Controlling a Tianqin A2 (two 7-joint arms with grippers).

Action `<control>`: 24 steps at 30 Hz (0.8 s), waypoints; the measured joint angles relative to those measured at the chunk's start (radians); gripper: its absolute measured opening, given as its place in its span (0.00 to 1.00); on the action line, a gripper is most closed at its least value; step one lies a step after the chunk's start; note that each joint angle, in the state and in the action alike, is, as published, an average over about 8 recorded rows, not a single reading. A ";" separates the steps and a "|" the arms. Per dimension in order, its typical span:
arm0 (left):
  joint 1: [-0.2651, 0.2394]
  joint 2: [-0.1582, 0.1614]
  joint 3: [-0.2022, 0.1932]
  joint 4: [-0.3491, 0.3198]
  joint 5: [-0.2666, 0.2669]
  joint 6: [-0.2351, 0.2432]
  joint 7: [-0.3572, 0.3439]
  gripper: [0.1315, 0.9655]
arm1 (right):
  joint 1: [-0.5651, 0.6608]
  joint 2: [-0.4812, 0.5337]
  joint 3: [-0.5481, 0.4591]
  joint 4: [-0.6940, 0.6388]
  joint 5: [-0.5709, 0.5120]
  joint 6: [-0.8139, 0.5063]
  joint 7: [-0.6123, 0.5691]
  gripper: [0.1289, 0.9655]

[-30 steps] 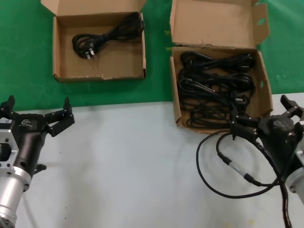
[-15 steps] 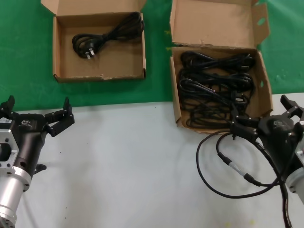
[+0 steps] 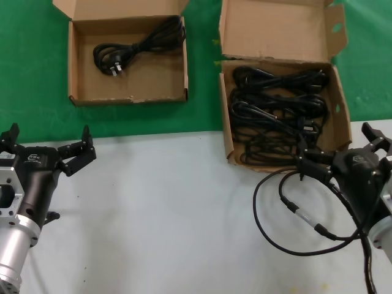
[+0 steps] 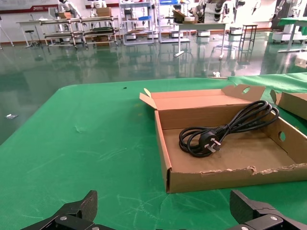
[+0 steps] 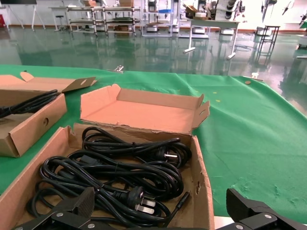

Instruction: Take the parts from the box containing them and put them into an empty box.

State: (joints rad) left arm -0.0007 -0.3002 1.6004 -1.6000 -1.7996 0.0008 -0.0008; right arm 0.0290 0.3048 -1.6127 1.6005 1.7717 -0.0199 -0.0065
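The larger cardboard box (image 3: 226,122), notched lid flap folded back flat behind it, holds several bundled black power cords (image 3: 278,110). The smaller, shallow box (image 3: 76,67) at far left holds one cord (image 3: 138,44) with its pronged plug facing the near side. My left gripper (image 3: 49,138) hovers open and empty over the table's near left, facing the smaller box (image 4: 165,158) and its cord (image 4: 216,134). My right gripper (image 3: 337,144) is open at the larger box's near edge; in its wrist view, that gripper (image 5: 160,208) is over the cords (image 5: 120,172), gripping nothing.
A green mat (image 3: 202,73) lies under both boxes; the near area is white tabletop (image 3: 165,214). The robot's thin black cable with silver connector (image 3: 288,208) loops on the white surface in front of the right arm. The lid flap (image 5: 144,112) lies flat behind the cords.
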 joint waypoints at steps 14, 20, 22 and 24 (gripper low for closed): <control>0.000 0.000 0.000 0.000 0.000 0.000 0.000 1.00 | 0.000 0.000 0.000 0.000 0.000 0.000 0.000 1.00; 0.000 0.000 0.000 0.000 0.000 0.000 0.000 1.00 | 0.000 0.000 0.000 0.000 0.000 0.000 0.000 1.00; 0.000 0.000 0.000 0.000 0.000 0.000 0.000 1.00 | 0.000 0.000 0.000 0.000 0.000 0.000 0.000 1.00; 0.000 0.000 0.000 0.000 0.000 0.000 0.000 1.00 | 0.000 0.000 0.000 0.000 0.000 0.000 0.000 1.00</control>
State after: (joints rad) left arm -0.0007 -0.3002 1.6004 -1.6000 -1.7996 0.0008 -0.0008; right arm 0.0290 0.3048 -1.6127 1.6005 1.7717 -0.0199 -0.0065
